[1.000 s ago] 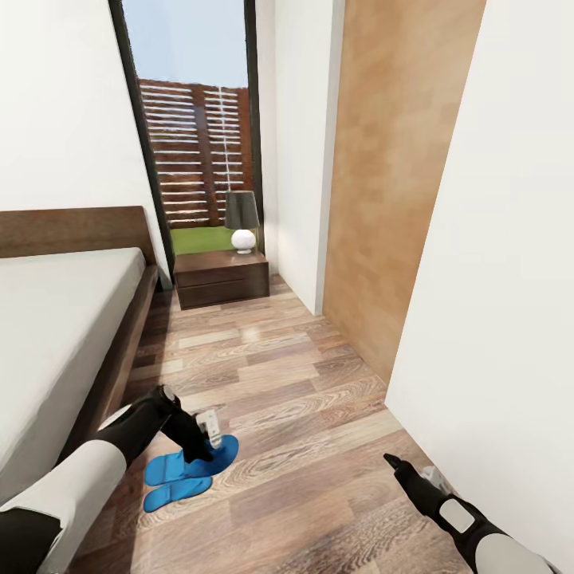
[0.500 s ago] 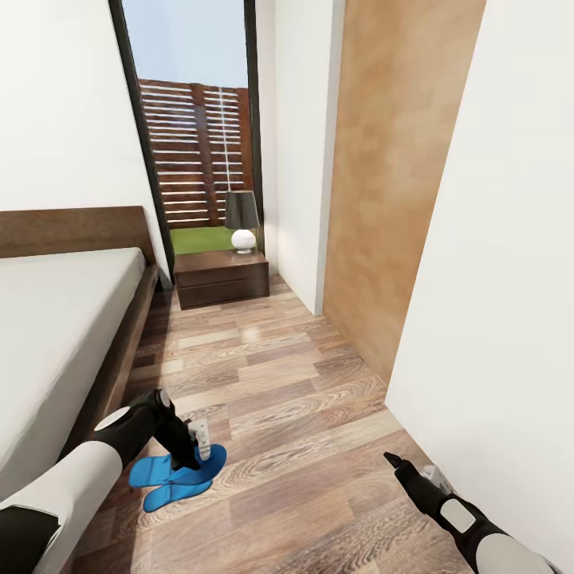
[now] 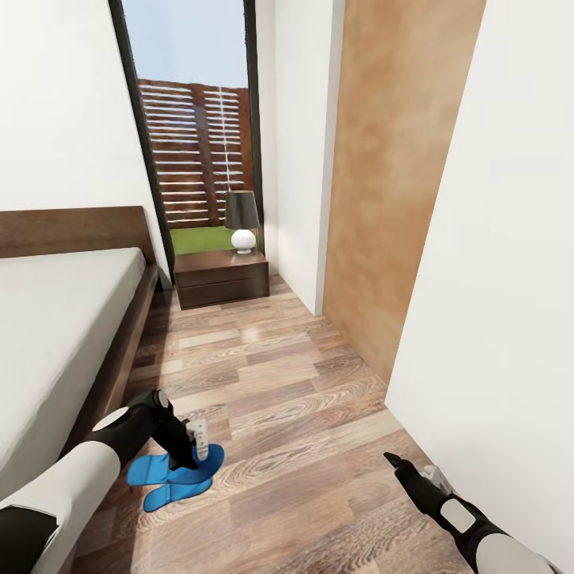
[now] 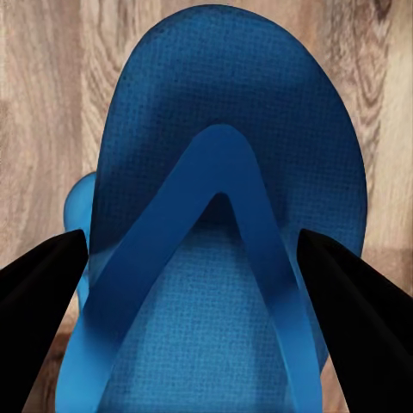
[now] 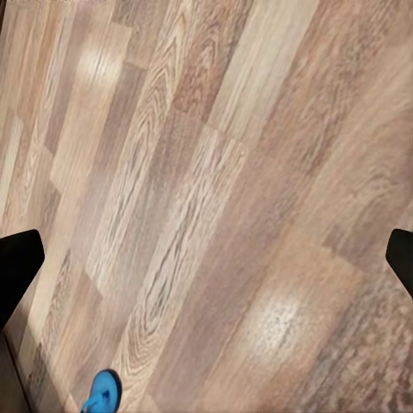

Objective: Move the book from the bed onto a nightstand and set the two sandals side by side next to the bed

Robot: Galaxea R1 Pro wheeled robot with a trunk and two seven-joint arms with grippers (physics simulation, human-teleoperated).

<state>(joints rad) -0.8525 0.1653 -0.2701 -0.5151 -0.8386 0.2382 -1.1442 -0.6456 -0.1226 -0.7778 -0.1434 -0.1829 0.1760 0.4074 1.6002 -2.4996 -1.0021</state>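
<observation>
On the wood-plank floor [image 3: 303, 383], close to the bed's [image 3: 56, 319] long side edge, the left end effector [image 3: 198, 446] hangs low over the two sandals [image 3: 179, 477]. In the left wrist view its dark fingers [image 4: 39, 297] stand spread on either side of the upper sandal [image 4: 228, 249], straddling its strap; whether they touch it cannot be told. The second sandal [image 3: 166, 496] lies partly beneath the first, overlapping rather than side by side. The right end effector [image 3: 395, 464] hovers above bare floor near the white wall, fingers wide apart and empty. The nightstand [image 3: 222, 279] stands at the far end beside the headboard, carrying a lamp [image 3: 241, 219].
</observation>
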